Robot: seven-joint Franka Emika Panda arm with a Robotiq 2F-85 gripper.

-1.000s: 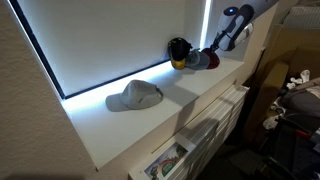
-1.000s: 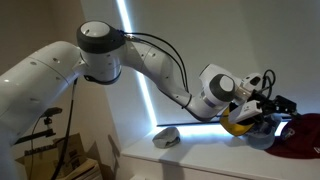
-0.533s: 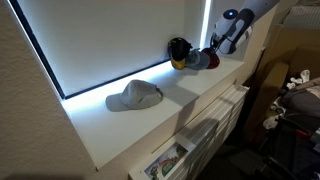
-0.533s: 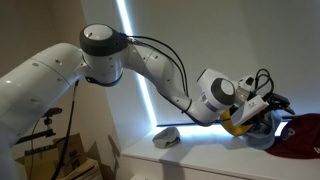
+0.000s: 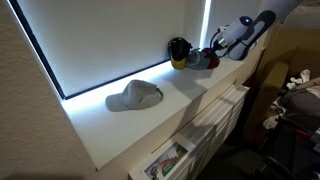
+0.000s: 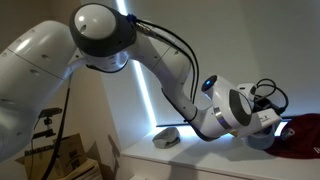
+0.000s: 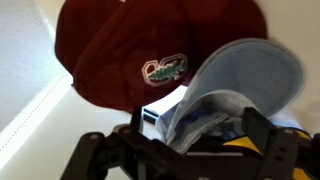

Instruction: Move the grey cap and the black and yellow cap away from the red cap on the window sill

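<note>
Four on window sill [image 5: 120, 130]: red cap [image 7: 130, 40], grey cap [image 7: 250, 75], black-yellow cap [image 5: 178, 50], pale cap [image 5: 135, 95]; end effector [image 7: 182, 148] grip unclear.

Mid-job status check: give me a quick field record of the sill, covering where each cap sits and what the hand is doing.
sill: long white ledge under the window
red cap: at the far end, logo towards the wrist camera
grey cap: brim raised, just in front of the red cap
black and yellow cap: against the window, close by those two
pale cap: alone, mid-sill
hand: fingers apart either side of the grey cap, contact unclear
progress: neither cap moved away yet
</note>
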